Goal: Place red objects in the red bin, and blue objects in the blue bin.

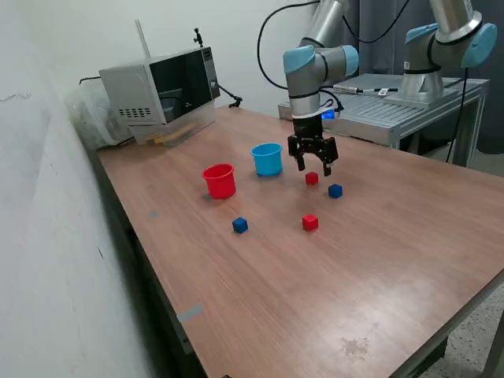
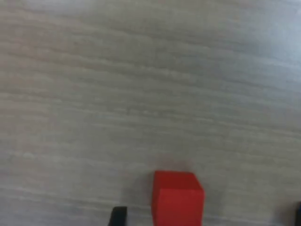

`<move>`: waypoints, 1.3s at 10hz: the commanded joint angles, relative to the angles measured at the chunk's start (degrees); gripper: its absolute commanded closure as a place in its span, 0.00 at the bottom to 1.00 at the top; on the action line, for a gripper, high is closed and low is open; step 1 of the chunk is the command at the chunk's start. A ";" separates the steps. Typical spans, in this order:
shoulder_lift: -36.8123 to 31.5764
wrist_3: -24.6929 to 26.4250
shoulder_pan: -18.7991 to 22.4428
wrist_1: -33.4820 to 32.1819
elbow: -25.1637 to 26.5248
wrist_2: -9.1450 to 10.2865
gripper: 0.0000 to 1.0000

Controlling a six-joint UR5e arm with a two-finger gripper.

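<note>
Red cube [image 1: 312, 179] sits on the counter [image 1: 378, 260] beneath the spread, empty end effector [image 1: 313, 165], apparently lined up for grasping.

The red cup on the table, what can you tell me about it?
The red cup is a small round container that looks like plastic, with a slight rim and sides tapering toward its base. It stands upright, mouth open upward, on the wooden table. The light blue cup stands on its right in the exterior view, apart from it. Nothing touches it but the table; its inside cannot be seen.
</note>
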 commanded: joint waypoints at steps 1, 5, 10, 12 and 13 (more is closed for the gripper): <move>0.82 -0.50 -0.34 -0.52 -0.41 -0.42 0.00; 0.82 -1.89 -1.92 -0.87 -0.41 -0.42 0.00; 0.64 -3.13 -1.92 -0.78 0.12 -0.68 1.00; 0.55 -3.13 -1.92 -0.79 0.21 -0.86 1.00; 0.55 -3.13 -1.92 -0.70 0.30 -0.86 1.00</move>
